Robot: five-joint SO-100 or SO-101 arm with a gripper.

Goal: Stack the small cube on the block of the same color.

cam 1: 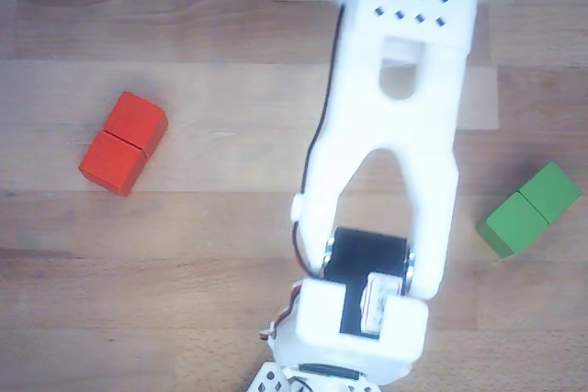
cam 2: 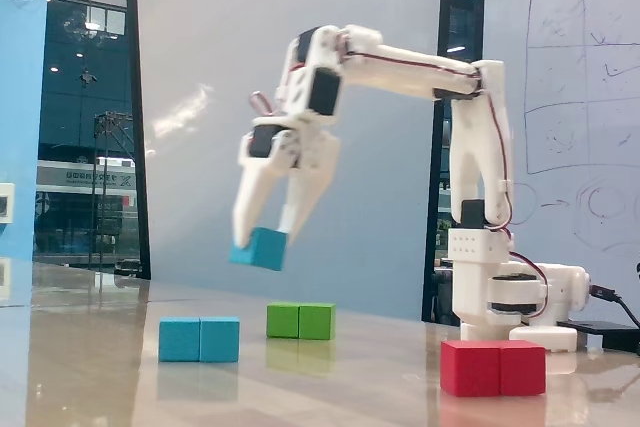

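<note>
In the fixed view my gripper [cam 2: 262,237] is shut on the small blue cube [cam 2: 260,248], holding it in the air, tilted. The cube hangs well above the table, up and a little to the right of the long blue block [cam 2: 199,339], which lies flat on the tabletop at the left. In the other view the white arm [cam 1: 390,162] and the red and green blocks show from above; the gripper, the small cube and the blue block are out of that picture.
A green two-cube block [cam 2: 300,321] [cam 1: 529,208] lies behind the blue block. A red two-cube block [cam 2: 493,367] [cam 1: 123,142] sits near the front right in the fixed view. The arm's base [cam 2: 505,292] stands at the right.
</note>
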